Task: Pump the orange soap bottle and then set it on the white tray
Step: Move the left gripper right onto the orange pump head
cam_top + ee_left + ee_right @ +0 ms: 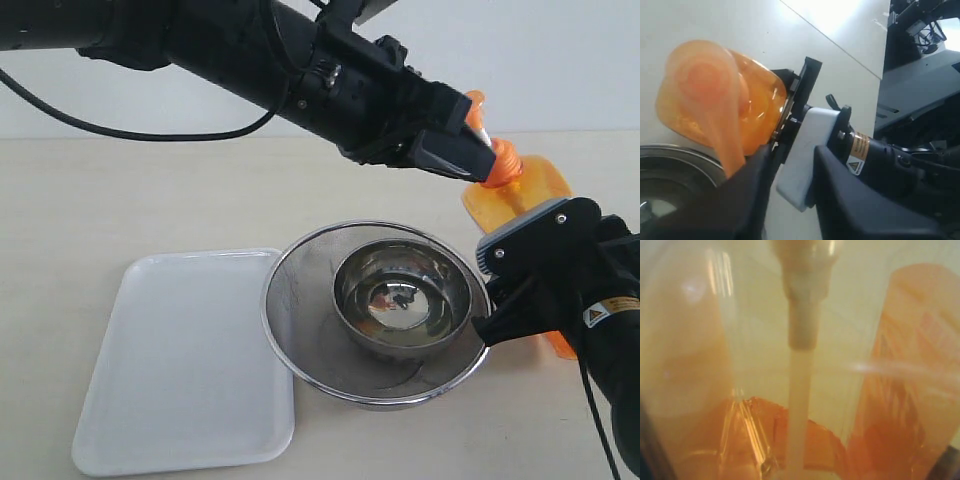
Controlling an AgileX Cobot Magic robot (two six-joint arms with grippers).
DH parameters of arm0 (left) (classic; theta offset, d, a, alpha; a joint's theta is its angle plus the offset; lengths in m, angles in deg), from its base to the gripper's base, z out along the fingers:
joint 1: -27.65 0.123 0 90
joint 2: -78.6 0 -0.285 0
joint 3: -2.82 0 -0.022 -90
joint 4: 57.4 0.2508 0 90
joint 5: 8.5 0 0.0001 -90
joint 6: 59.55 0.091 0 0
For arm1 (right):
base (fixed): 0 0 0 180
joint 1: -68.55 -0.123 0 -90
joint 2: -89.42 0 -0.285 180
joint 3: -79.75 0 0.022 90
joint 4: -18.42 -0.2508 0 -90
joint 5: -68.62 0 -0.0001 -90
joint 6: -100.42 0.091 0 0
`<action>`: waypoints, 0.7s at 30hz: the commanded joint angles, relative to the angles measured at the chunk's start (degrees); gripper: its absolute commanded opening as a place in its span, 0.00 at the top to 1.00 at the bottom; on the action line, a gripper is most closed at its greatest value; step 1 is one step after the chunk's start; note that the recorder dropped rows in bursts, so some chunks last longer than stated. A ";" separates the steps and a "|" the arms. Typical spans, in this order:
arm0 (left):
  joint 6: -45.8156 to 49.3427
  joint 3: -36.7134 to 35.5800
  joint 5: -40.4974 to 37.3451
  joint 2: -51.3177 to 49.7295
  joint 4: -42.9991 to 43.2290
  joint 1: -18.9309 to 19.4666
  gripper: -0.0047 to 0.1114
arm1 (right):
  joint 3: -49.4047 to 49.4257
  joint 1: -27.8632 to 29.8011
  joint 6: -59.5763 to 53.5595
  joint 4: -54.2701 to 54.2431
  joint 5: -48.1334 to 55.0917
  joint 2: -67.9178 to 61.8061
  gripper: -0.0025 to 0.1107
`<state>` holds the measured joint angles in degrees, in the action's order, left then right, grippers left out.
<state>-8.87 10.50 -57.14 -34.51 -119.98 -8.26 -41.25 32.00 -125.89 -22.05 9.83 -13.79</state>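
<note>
The right gripper point(490, 290) is clamped on the bottle point(535, 185), one finger on each side of its orange body. The bottle leans, with its top tipped towards the left gripper point(475, 148). Whether its base touches the tabletop point(150, 200) I cannot tell. In the right wrist view the bottle fills the picture, and its pale dip tube point(800, 390) runs down the middle.

The left gripper reaches across to the top of the bottle, right above the right gripper. Its jaws stand apart and, in its wrist view, nothing sits between them. The pump head point(474, 100) lies just beside one finger, and the white stem point(483, 130) shows close against that finger. Whether the finger presses on them I cannot tell.

A steel strainer point(272, 300) with a steel bowl point(400, 300) inside it sits right beside the right gripper, its rim next to the lower finger. The tray point(180, 370) lies flat on the tabletop beside the strainer, well apart from both grippers.
</note>
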 commanded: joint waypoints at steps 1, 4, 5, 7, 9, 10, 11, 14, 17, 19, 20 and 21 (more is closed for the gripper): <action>-0.99 0.49 1.97 0.04 2.87 0.17 0.72 | -0.09 -0.11 -0.21 0.76 -2.73 0.49 0.96; -1.39 0.49 2.85 0.04 2.87 0.41 0.72 | -0.09 -0.11 -0.32 0.76 -2.73 0.49 0.96; -1.39 0.49 2.99 0.04 2.97 0.54 0.72 | -0.09 -0.11 -0.32 0.78 -2.62 0.49 0.96; -1.99 0.49 3.14 0.04 3.10 0.67 0.72 | -0.09 -0.11 -0.32 0.89 -2.62 0.49 0.96; -2.29 0.49 2.99 0.04 3.27 0.89 0.72 | -0.09 -0.11 -0.32 0.88 -2.67 0.49 0.96; -2.29 0.49 2.75 0.04 3.38 1.00 0.72 | -0.09 -0.11 -0.32 1.04 -2.72 0.49 0.96; -2.29 0.49 2.77 0.04 3.68 1.22 0.72 | -0.09 -0.11 -0.32 1.04 -2.72 0.49 0.96; -2.71 0.49 0.49 0.57 4.04 2.08 0.72 | -0.09 -0.11 -0.32 1.00 -2.60 0.49 0.96; -2.71 0.49 -2.66 2.29 4.14 3.03 0.72 | -0.09 -0.11 -0.32 1.00 -2.48 0.49 0.96; -2.71 0.49 -4.51 3.86 3.72 3.56 0.72 | -0.09 -0.11 -0.75 1.00 -2.48 0.49 0.96; -2.71 0.49 -4.88 4.92 3.38 3.94 0.72 | -0.09 -0.11 -1.14 1.00 -2.48 0.49 0.96; -2.71 0.49 -4.88 5.77 3.07 4.31 0.72 | -0.09 -0.11 -1.47 0.87 -2.48 0.49 0.96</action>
<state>-11.10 10.50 -60.20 -31.80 -116.09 -4.77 -41.25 32.00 -126.01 -21.83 9.94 -13.79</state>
